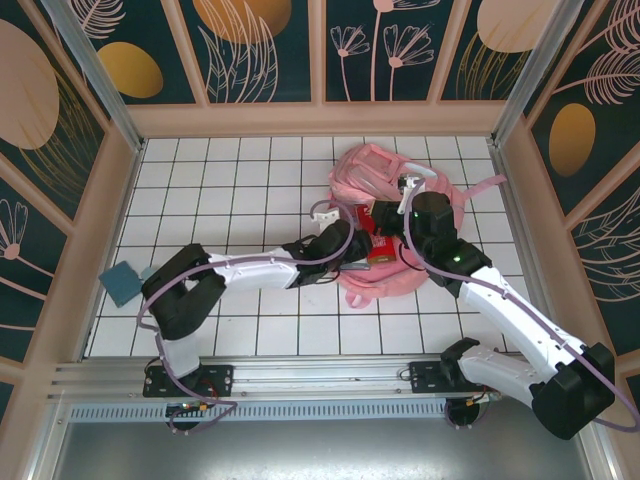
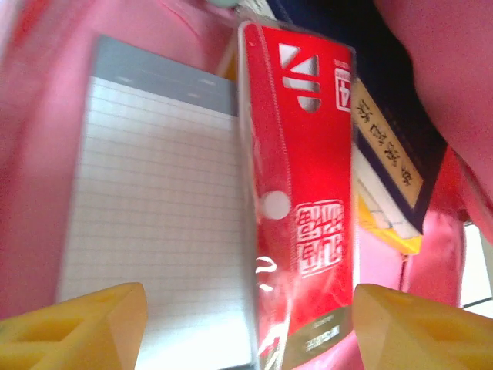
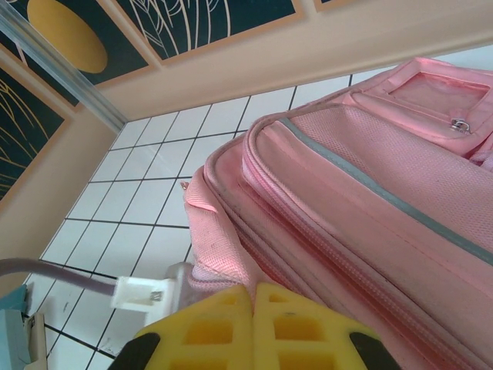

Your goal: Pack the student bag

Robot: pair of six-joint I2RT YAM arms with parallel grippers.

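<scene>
left gripper [image 2: 248,308] stands spread at the open student bag [image 1: 372,165], with a red folder [image 2: 308,193] and lined notepad [image 2: 154,208] inside just beyond. right gripper [image 3: 253,297] is pinching the bag's pink edge. the bag lies on the tiled table [image 1: 230,180], toward its far right.

Robotics test cell: a table topped with white, grid-lined tiles [image 1: 250,200] stands boxed in by wall panels [image 1: 260,50] printed with gold discs and pale flower outlines on dark teal, set in peach frames. Bare aluminium posts [image 1: 95,75] brace the far corners. The left arm [image 1: 250,270] and the right arm [image 1: 520,315], both white and black, are bolted to a metal rail [image 1: 320,375] along the near edge, with purple cables [image 1: 300,262] running along them.
</scene>
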